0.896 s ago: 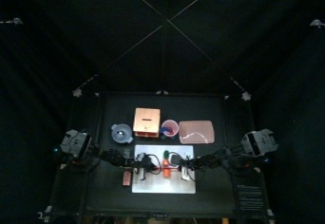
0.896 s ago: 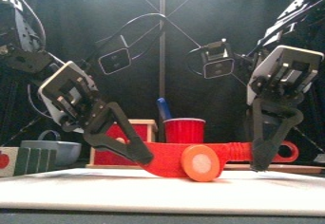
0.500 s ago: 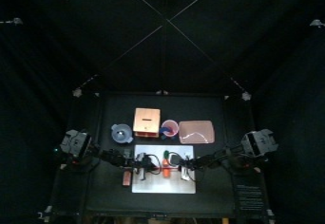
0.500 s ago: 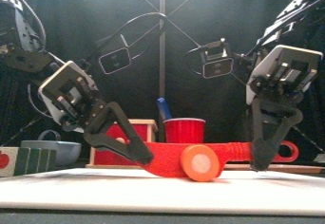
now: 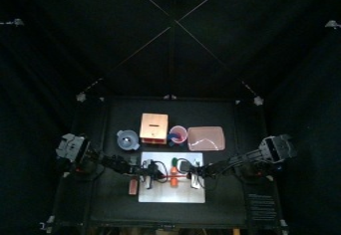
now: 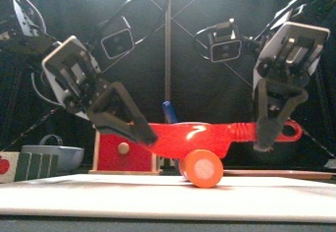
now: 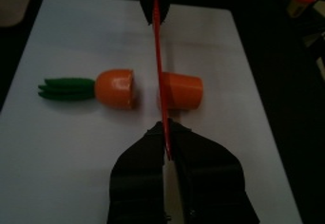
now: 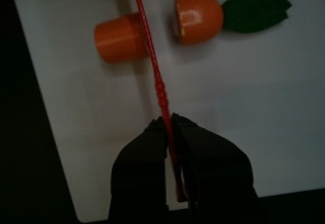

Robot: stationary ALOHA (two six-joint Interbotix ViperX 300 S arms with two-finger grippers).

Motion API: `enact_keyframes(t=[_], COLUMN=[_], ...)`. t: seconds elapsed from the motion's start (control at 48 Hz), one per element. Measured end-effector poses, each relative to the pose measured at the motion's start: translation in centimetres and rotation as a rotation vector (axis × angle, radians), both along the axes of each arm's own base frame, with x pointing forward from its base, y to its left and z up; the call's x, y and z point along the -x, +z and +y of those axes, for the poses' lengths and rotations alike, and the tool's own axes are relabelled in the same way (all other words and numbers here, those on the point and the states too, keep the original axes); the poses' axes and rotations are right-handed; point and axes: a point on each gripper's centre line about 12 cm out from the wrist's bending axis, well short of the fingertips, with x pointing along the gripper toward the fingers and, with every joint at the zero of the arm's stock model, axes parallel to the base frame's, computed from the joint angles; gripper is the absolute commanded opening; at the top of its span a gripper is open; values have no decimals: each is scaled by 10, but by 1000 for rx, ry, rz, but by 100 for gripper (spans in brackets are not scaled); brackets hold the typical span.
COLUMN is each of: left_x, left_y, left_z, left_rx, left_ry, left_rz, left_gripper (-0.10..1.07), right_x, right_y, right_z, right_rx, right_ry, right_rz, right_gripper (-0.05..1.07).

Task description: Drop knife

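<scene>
I see the red knife [image 6: 217, 135] lifted off the white cutting board [image 5: 158, 192], held level between both arms. The left end effector [image 7: 168, 150] is clenched on one end of it, and the right end effector [image 8: 174, 147] is clenched on the other end, near the ringed handle that shows in the front view. From each wrist camera the knife reads as a thin, straight, glossy red plastic strip running away from the jaws.

Directly below the knife lie two orange carrot halves: one piece [image 7: 117, 86] with the green leafy top [image 7: 64, 88] just beside it, and the other piece [image 7: 181, 90] a little apart from it. They look like smooth, matte toy plastic, stubby cylinders with flat cut faces. In the front view one round orange piece [image 6: 201, 167] rests on the board under the blade, not touching it.

Behind the board, farther back on the black table [image 5: 248, 112], I make out a wooden box [image 5: 156, 125], a red cup [image 5: 178, 134], a pink plate [image 5: 206, 137] and a round grey bowl. In the front view the wooden block with a red face [image 6: 128, 149] sits behind the left arm, and a green striped block [image 6: 50, 160] stands at the left edge.
</scene>
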Motion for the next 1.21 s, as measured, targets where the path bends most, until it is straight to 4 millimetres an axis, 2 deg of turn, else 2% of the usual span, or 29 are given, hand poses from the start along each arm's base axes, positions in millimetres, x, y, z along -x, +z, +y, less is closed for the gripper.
enact_keyframes(t=[0.229, 0.5, 0.688, 0.979, 1.208], left_x=[0, -2, -2, 1, 13], left_y=[10, 16, 26, 53, 64], left_z=[1, 8, 14, 18, 26], left_rx=[-9, -9, -5, 8, 15], left_ry=[-15, 0, 11, 23, 39], left_rz=[-31, -47, -76, -162, -219], left_gripper=[45, 64, 72, 75, 75], right_x=[2, 6, 12, 20, 39], right_y=[11, 24, 25, 33, 38], right_z=[0, -1, -2, -4, -7], right_rx=[-2, -6, -11, -20, -53], right_ry=[1, 3, -2, -4, -26], right_rz=[-26, -65, -67, -96, -111], right_gripper=[24, 24, 24, 24, 24])
